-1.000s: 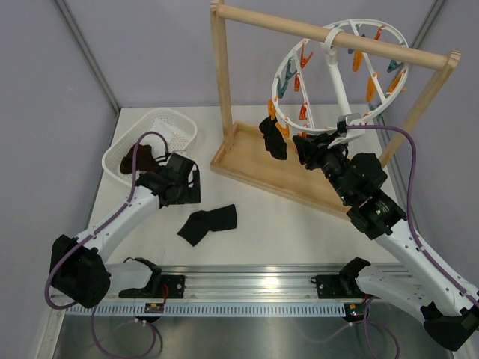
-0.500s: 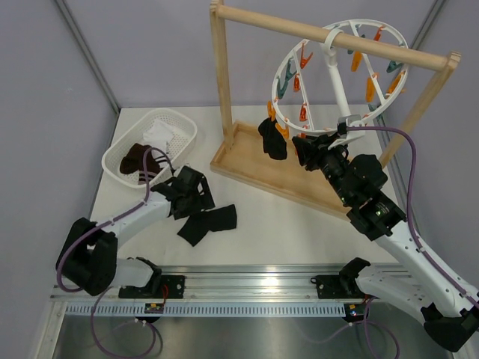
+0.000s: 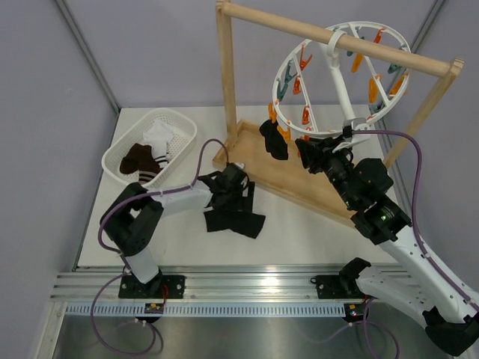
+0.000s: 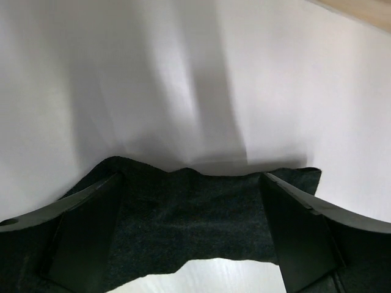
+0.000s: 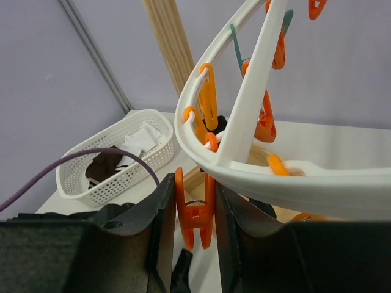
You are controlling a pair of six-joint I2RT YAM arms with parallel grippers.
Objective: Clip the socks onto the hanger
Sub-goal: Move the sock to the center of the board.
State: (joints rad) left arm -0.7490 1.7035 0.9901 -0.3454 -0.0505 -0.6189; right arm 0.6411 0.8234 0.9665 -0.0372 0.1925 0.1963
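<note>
A black sock [image 3: 241, 222] lies flat on the white table. My left gripper [image 3: 233, 196] is low over its far edge, open wide. In the left wrist view the sock [image 4: 195, 213] spans the gap between the two fingers of the left gripper [image 4: 190, 235]. The white ring hanger [image 3: 340, 75] hangs from the wooden rail, tilted, with orange and teal clips. Another black sock [image 3: 274, 139] dangles from its lower left rim. My right gripper [image 3: 308, 152] is shut on an orange clip [image 5: 195, 213] under the hanger rim [image 5: 244, 177]; in that view the right gripper [image 5: 194, 204] squeezes the clip's handles.
A white mesh basket [image 3: 183, 123] at the back left holds dark and striped socks [image 3: 150, 153]. The wooden stand [image 3: 228, 67] has its base tray [image 3: 292, 183] just right of the left gripper. A purple cable [image 3: 202, 153] loops over the left arm.
The left arm swung from the basket rightward and came down over the black sock, which slid a little to the right. The right gripper stayed on the clip.
</note>
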